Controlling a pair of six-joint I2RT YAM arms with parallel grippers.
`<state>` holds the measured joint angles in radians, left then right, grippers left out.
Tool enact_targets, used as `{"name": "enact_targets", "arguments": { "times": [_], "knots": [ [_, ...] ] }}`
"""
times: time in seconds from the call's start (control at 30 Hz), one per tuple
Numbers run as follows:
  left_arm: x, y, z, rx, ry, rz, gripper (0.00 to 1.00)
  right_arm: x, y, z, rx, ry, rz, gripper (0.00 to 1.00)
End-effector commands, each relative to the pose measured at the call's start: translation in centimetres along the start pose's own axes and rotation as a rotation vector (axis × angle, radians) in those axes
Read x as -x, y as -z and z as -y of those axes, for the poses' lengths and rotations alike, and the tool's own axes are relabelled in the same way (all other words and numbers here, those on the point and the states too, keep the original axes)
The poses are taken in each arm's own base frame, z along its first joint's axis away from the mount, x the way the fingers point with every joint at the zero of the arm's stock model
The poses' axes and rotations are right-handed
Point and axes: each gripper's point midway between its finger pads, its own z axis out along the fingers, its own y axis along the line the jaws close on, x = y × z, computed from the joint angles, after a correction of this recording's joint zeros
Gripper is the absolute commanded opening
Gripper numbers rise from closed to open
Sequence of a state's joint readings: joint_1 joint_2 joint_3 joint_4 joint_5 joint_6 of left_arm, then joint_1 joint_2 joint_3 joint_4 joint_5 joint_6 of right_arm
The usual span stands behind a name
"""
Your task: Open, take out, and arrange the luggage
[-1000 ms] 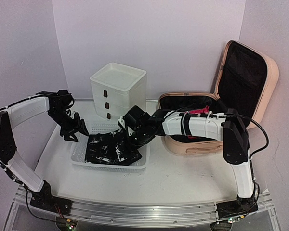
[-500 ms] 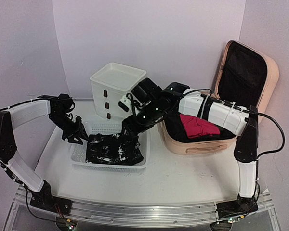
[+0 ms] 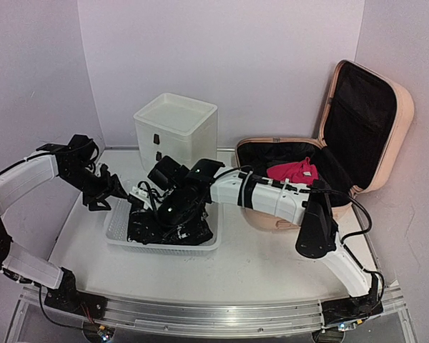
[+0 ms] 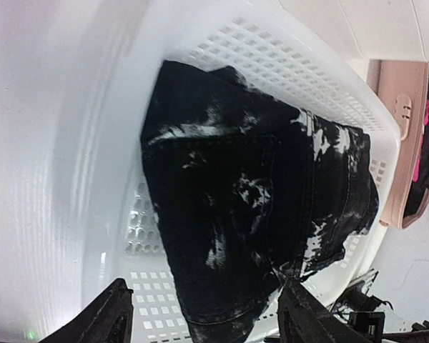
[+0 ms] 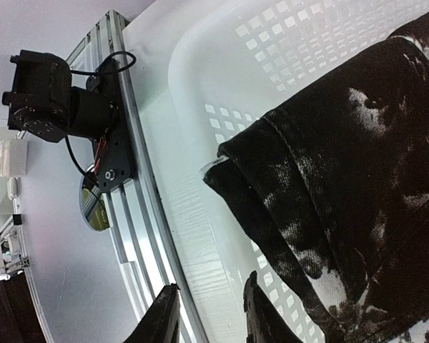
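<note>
The peach-pink luggage lies open at the right, its lid upright, with a red garment inside. Its shell edge also shows in the left wrist view. Black-and-white jeans lie folded in the white mesh basket. My right gripper hangs open and empty over the jeans' left end; in its wrist view it is above the basket's rim beside the jeans. My left gripper is open and empty at the basket's left end, facing the jeans.
A white plastic drawer box stands behind the basket. The metal rail and the arm bases run along the near edge; the left arm's base shows in the right wrist view. Walls close in at the back and sides.
My right arm has swung from beside the drawer box down and left over the jeans. My left gripper has drawn back a little to the left. The jeans stay in the basket.
</note>
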<state>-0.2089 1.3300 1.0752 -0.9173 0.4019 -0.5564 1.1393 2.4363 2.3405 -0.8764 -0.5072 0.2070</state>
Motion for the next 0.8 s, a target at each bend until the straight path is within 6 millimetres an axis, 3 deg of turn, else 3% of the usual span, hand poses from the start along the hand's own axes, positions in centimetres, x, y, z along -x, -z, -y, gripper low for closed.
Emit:
{"name": "enact_targets", "arguments": {
  "times": [0.0, 0.07, 0.23, 0.57, 0.67, 0.7, 0.77],
  "knots": [
    [1.4, 0.5, -0.7, 0.019, 0.028, 0.085, 0.67, 2.3, -0.2, 0.1, 0.011, 0.041, 0.077, 0.25],
    [1.2, -0.2, -0.8, 0.013, 0.024, 0.059, 0.59, 2.4, -1.1, 1.7, -0.047, 0.030, 0.091, 0.20],
    [-0.4, -2.7, -2.0, 0.002, 0.072, -0.032, 0.45, 3.2, -4.0, 4.4, -0.107, -0.030, 0.140, 0.20],
    [-2.0, -4.1, -2.4, -0.029, 0.090, -0.102, 0.36, 2.7, -6.8, 11.9, -0.362, -0.050, 0.165, 0.23],
    [-2.2, -4.2, -2.3, -0.038, 0.098, -0.110, 0.35, 0.1, -9.2, 14.3, -0.405, -0.016, 0.076, 0.31],
    [-2.3, -4.1, -2.1, -0.049, 0.097, -0.113, 0.35, -0.8, -9.4, 14.2, -0.386, -0.022, 0.038, 0.33],
    [-2.4, -4.0, -1.7, -0.069, 0.091, -0.121, 0.36, -0.5, -8.3, 12.7, -0.344, -0.014, 0.026, 0.46]
  ]
}}
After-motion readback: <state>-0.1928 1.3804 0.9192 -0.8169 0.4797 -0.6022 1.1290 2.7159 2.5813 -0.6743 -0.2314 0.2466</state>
